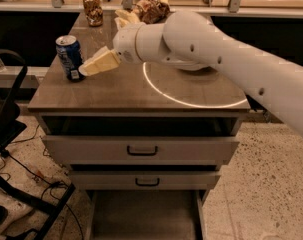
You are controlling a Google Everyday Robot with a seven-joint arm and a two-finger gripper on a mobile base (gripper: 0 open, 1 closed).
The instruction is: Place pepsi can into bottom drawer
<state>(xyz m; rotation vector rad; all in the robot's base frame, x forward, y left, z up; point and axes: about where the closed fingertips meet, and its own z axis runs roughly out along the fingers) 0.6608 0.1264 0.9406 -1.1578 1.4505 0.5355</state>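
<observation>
Pincer point(88, 70) is over the counter point(141, 91), with the blue pepsi can point(69, 56) just beside its tip, label unreadable. Can't tell if the pincer's open or closed. Bottom drawer point(143, 219) sits open well below.

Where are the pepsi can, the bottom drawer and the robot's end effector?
pepsi can point(69, 59): camera view, on its blue side wall.
bottom drawer point(143, 216): camera view, on its bare grey floor.
end effector point(86, 70): camera view, at its tip, close beside the pepsi can.
</observation>
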